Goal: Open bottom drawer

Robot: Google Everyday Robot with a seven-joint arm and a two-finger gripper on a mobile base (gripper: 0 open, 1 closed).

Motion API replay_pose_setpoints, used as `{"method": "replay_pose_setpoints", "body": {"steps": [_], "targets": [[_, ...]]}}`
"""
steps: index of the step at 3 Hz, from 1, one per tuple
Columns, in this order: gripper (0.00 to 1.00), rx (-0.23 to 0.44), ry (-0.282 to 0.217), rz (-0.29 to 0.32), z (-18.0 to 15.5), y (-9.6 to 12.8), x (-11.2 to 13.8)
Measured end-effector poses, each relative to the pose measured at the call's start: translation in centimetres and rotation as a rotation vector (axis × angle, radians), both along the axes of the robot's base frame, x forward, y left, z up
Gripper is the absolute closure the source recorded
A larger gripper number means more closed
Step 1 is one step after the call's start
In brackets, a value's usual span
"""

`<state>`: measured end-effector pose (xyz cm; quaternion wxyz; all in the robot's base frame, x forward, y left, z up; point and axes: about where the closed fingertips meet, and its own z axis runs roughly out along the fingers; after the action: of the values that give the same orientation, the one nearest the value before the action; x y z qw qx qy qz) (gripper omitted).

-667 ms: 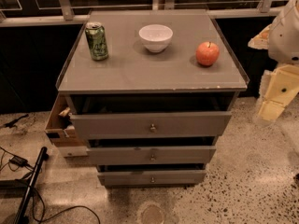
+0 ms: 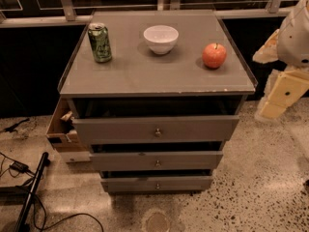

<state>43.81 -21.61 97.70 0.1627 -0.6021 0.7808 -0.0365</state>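
Nothing has shifted: my gripper [image 2: 282, 96] hangs right of the cabinet [image 2: 154, 81]; only its jaws are closing, still mostly open.
Bottom drawer [image 2: 140, 183], lowest, looks shut; I'd centre on its knob [image 2: 157, 185], then pull straight near.

The bottom drawer [image 2: 183, 183], lowest and narrowest of three grey flat fronts, sits level and square to the camera just above the floor [image 2: 236, 209], one small round metal knob [image 2: 157, 185] at its middle, a dark gap along its top edge, with the hand [image 2: 281, 96] well apart, up at the right.
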Motion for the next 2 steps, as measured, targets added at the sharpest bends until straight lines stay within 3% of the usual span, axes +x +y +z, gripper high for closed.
{"method": "replay_pose_setpoints", "body": {"steps": [1, 2], "targets": [[0.47, 0.019, 0.002, -0.008, -2.3, 0.3, -0.4], [0.7, 0.086, 0.03, 0.004, -8.4, 1.8, -1.1]]}}
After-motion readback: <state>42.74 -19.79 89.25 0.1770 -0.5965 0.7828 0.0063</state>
